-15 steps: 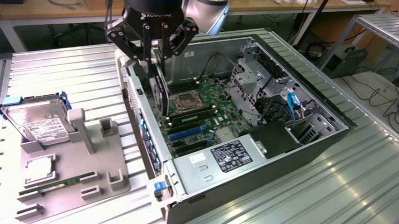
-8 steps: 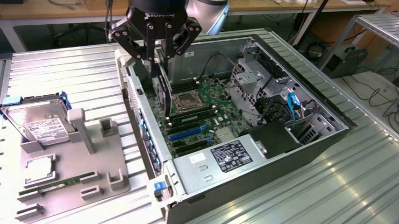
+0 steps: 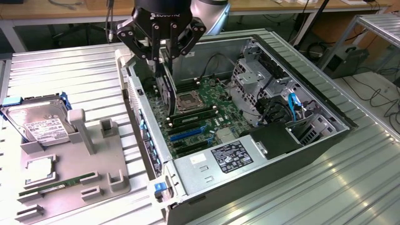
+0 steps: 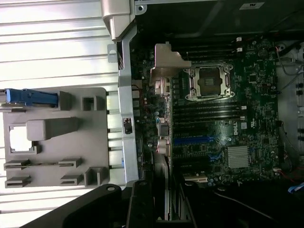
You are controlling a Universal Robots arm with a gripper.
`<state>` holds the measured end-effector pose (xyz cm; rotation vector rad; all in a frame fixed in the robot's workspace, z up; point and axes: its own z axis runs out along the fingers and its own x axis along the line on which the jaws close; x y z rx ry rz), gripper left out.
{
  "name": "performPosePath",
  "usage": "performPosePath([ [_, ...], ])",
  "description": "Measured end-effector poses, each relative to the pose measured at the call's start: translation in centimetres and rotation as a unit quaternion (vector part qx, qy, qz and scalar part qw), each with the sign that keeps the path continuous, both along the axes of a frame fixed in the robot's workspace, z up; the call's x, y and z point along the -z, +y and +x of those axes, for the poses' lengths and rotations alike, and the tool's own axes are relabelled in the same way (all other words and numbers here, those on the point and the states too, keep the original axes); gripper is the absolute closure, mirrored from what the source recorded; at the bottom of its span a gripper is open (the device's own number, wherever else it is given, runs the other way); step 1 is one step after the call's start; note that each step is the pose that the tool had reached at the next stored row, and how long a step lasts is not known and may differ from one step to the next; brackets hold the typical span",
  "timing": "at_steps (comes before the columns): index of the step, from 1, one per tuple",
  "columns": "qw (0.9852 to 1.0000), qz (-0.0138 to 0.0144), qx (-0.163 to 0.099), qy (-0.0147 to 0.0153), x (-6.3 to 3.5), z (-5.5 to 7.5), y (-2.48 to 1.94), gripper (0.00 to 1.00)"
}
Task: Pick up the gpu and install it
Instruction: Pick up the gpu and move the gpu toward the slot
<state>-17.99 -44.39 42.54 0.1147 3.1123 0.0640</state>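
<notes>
here, tool (image 3: 165, 57) pinching gpu (image 3: 166, 93) — card hanging edge-down under it, above motherboard (image 3: 206, 119)

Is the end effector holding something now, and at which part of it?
Yes: the end effector grips the gpu by its upper edge, card upright above the motherboard.

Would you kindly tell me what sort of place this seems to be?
Probably a robotics lab bench for computer assembly: an open computer case with its motherboard bare, a grey parts fixture beside it.
</notes>
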Motion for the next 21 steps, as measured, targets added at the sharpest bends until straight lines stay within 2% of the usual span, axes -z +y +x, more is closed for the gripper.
performPosePath([
  [12,1.0000,-0.0005,0.000,0.0000,0.23,1.5,0.06,0.74],
  [21,1.0000,-0.0012,0.000,0.0000,0.46,3.0,0.27,0.74],
])
